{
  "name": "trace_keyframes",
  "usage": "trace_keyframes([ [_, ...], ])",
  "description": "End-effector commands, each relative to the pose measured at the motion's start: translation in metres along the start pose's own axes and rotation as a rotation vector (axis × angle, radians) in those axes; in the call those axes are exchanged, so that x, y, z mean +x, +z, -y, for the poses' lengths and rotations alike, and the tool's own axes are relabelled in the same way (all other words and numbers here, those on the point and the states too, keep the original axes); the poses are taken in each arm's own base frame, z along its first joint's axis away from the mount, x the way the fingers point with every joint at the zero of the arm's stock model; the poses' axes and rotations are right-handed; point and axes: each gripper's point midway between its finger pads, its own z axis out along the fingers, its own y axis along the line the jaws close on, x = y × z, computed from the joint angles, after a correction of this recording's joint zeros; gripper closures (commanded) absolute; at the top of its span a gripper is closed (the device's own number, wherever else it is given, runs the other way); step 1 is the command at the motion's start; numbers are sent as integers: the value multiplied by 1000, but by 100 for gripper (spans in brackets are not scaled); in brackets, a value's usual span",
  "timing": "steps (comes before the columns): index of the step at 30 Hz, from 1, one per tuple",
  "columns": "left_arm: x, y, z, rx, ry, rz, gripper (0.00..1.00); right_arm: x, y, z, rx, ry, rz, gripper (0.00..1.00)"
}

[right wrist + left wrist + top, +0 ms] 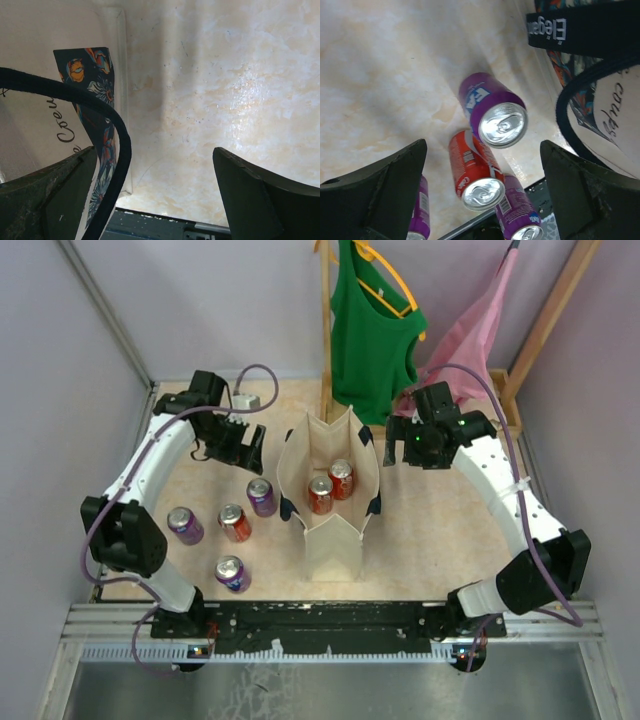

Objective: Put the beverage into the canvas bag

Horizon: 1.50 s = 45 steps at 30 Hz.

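1. The table [430, 530] carries everything. Its smooth top gives no grip, so a knocked can may roll away.
2. The canvas bag [330, 525] stands upright and open-mouthed between the two grippers, with two red cans [320, 493] already inside. It is soft, so a push from either side could fold a wall, narrow the mouth or tip it over.
3. The right gripper [398, 438] is spread wide and holds nothing. The bag's wall sits just to its left, and a dark strap handle [120, 145] curves close past its left finger. A careless move could hook that loop and drag the bag.
4. The left gripper [250, 452] is also spread wide and empty, with the bag close on its right.
5. The purple can [495, 112] stands under the left gripper, roughly centred between its fingers, so it is probably the next pick.
   - A loose red can [472, 172] stands just beyond it, and a finger coming down off-centre could knock that one over.
   - The purple can is round and slick, so a shallow pinch may let it slip.
   - If carried too low, it could strike the bag's rim or the cans inside.
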Motion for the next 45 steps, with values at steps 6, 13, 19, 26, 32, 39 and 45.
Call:
trace_keyframes([
  [6, 25, 28, 45, 72, 120, -100, 0, -17, -9, -7, -22, 1, 63, 1],
  [13, 36, 50, 28, -42, 177, -142, 0, -14, -12, -6, -22, 9, 67, 1],
  [19, 37, 63, 23, -80, 203, -150, 0, -12, -12, -6, -25, 13, 66, 1],
  [26, 30, 60, 31, -66, 220, -136, 0, -9, -17, -3, -17, 14, 70, 1],
  [32, 33, 51, 40, -39, 233, -131, 0, -7, -16, -3, -21, 18, 69, 1],
  [39, 36, 39, 51, -6, 249, -125, 0, -7, -14, -6, -32, 17, 65, 1],
  [45, 33, 31, 54, -9, 269, -104, 0, -5, -14, -6, -37, 22, 66, 1],
])
